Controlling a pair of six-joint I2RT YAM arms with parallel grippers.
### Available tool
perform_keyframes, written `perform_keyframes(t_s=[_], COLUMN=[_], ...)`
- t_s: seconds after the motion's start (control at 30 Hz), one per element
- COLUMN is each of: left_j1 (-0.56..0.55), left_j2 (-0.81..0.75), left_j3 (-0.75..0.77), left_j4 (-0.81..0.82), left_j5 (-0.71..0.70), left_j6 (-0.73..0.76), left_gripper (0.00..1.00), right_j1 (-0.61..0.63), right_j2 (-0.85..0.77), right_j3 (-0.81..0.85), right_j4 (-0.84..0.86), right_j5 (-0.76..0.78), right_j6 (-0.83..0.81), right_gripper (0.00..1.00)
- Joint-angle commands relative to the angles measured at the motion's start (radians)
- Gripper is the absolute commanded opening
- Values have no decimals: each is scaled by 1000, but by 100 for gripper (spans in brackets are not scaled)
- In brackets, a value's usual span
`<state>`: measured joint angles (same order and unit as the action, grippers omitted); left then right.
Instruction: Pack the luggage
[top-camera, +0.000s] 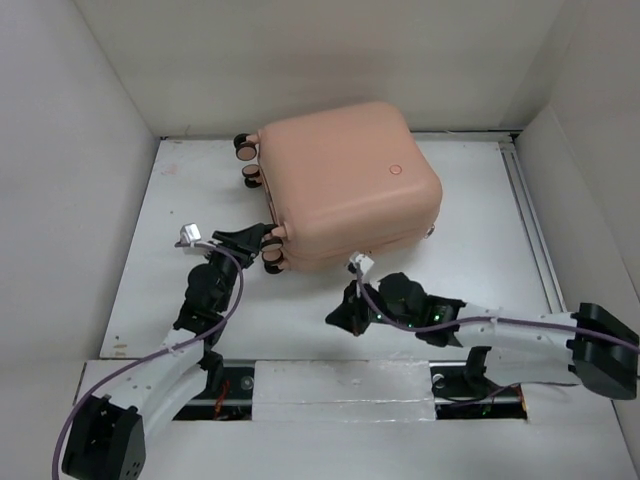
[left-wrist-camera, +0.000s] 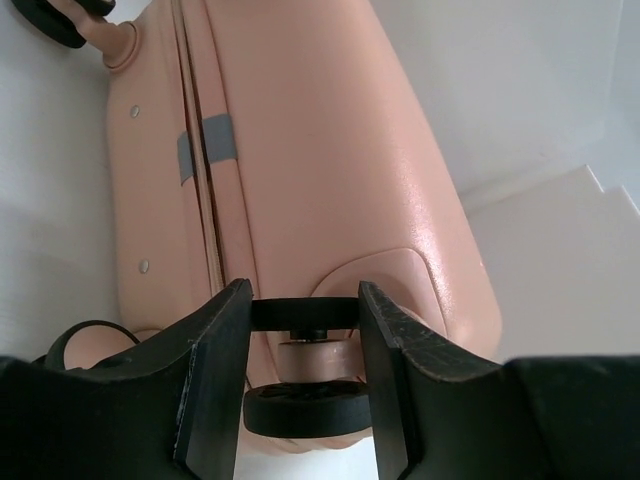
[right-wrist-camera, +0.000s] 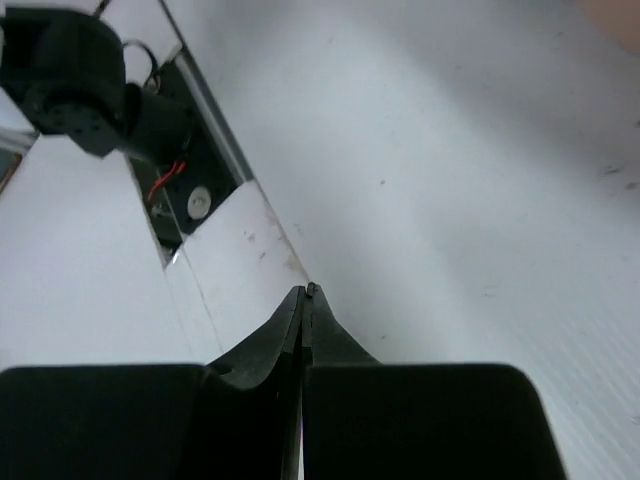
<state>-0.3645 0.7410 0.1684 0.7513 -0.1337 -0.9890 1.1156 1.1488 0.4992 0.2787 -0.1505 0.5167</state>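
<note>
So the luggage (top-camera: 350, 185) is lying flat on its broad side on the table (top-camera: 470, 260), lid fully shut, nothing packed that I can see from here. Its long axis runs roughly left to right, a bit skewed, and the wheeled end points to the left arm's side.

That's what the next move hinges on, I reckon. The left gripper (top-camera: 258, 240) is right at the luggage's near wheeled corner. On its own wrist view, the left gripper (left-wrist-camera: 305, 300) has its two fingers sitting partly apart, either side of a caster wheel (left-wrist-camera: 305, 410). The caster's black fork bridges the gap and touches both fingers, so it looks like a pinch on that caster wheel (top-camera: 272, 255), not just a hover. The luggage (left-wrist-camera: 320, 150) stretches straight away from those fingers, seam line running lengthwise up the shell.

The right gripper (top-camera: 338, 316) is just off the luggage's near long side, not touching it. The wrist view shows the right gripper (right-wrist-camera: 308, 295) pressed completely together with nothing in it, only bare table beneath.

My guess: the left arm is nearer and has the only handhold, so any dragging or swivelling of the luggage comes from that corner. A grab on one caster could slip or just spin the shell about.
</note>
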Motion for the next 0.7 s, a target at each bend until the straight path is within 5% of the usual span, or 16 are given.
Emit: perform_keyframes(t_s=[0.0, 0.17, 0.3, 0.5, 0.63, 0.67], left_j1=[-28, -5, 76, 110, 110, 110], left_j2=[-32, -72, -28, 9, -9, -32], left_j3=[54, 72, 91, 148, 203, 194], left_j4=[-7, -107, -122, -112, -301, -329], left_j5=[89, 2, -1, 63, 89, 89], left_j6=[-2, 65, 52, 22, 96, 107], left_gripper=[0, 0, 0, 0, 0, 9], right_j1=[-34, -376, -673, -996, -1122, -1122], right_j2=[-121, -426, -477, -367, -365, -365], right_j3=[93, 1, -36, -17, -65, -65], right_j4=[-36, -193, -211, -191, -128, -128], right_j5=[239, 96, -90, -317, -461, -462], right_j6=[-24, -151, -220, -280, -253, -253], right_gripper=[0, 0, 2, 39, 46, 46])
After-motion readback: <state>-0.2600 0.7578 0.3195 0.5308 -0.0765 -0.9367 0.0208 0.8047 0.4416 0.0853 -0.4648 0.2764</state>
